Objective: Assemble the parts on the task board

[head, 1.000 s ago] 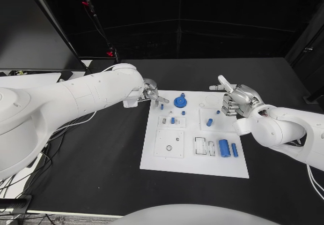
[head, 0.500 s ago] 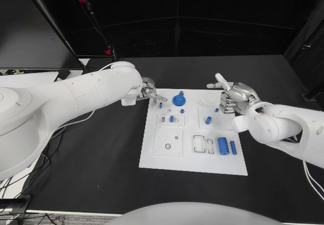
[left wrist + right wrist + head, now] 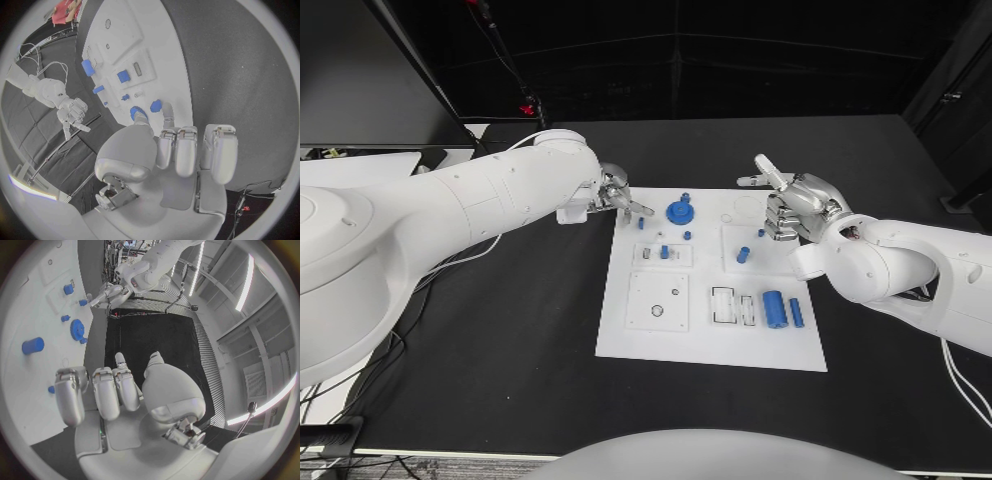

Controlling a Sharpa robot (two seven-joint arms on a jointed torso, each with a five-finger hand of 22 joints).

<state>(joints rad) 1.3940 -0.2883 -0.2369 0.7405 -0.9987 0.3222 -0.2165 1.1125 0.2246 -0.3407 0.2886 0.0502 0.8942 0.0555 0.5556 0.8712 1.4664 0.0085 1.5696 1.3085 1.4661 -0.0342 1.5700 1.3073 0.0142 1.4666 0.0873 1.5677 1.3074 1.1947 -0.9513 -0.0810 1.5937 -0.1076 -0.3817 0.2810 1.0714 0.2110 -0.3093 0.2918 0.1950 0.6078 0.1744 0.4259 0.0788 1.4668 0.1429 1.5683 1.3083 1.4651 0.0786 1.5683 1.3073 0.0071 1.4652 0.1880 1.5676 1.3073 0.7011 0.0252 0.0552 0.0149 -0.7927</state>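
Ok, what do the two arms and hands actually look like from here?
Both arms are smooth, glossy white shells with rounded, bulbous segments. Each ends in a silver metal hand: the left hand and the right hand. The fingers are blocky silver links with pale rounded tips. Thin cables trail by each arm at the table's sides.

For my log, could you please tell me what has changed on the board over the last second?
Nothing visibly changed apart from a slight camera shift. The left hand and right hand hover, holding nothing, at the far corners of the white task board, and the small blue parts lie as before.
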